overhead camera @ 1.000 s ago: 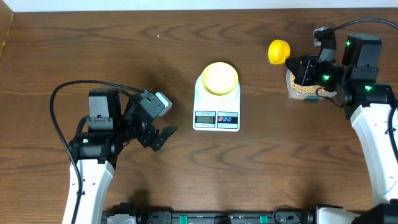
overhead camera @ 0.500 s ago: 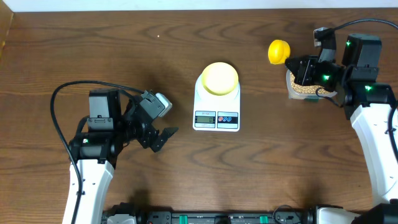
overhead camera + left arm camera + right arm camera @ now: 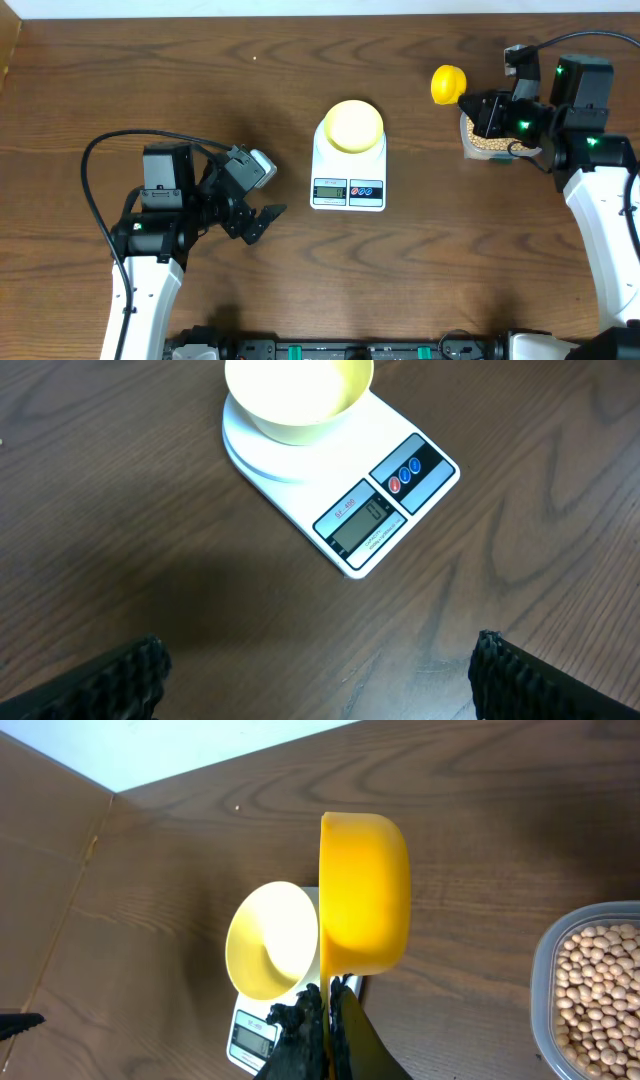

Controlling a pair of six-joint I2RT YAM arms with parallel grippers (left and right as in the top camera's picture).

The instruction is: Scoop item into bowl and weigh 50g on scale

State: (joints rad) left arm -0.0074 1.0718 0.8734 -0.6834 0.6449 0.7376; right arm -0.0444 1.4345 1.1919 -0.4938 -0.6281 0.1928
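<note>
The pale yellow bowl (image 3: pixel 353 125) (image 3: pixel 298 395) (image 3: pixel 272 940) stands empty on the white scale (image 3: pixel 348 178) (image 3: pixel 385 500) (image 3: pixel 252 1035) in the middle of the table. Tan beans (image 3: pixel 487 142) (image 3: pixel 600 985) fill a clear tub (image 3: pixel 470 150) (image 3: pixel 545 970) at the far right. My right gripper (image 3: pixel 480 108) (image 3: pixel 328 1010) is shut on the handle of a bright yellow scoop (image 3: pixel 448 83) (image 3: pixel 365 890), held beside the tub, its cup turned on its side. Left of the scale, my left gripper (image 3: pixel 258 222) (image 3: pixel 320 675) stands open with nothing between its fingers.
The table's back edge (image 3: pixel 300 18) meets a white wall. A black cable (image 3: pixel 95 160) loops over the left arm, and another (image 3: pixel 560 40) arcs over the right arm. A rail with connectors (image 3: pixel 340 350) runs along the front edge.
</note>
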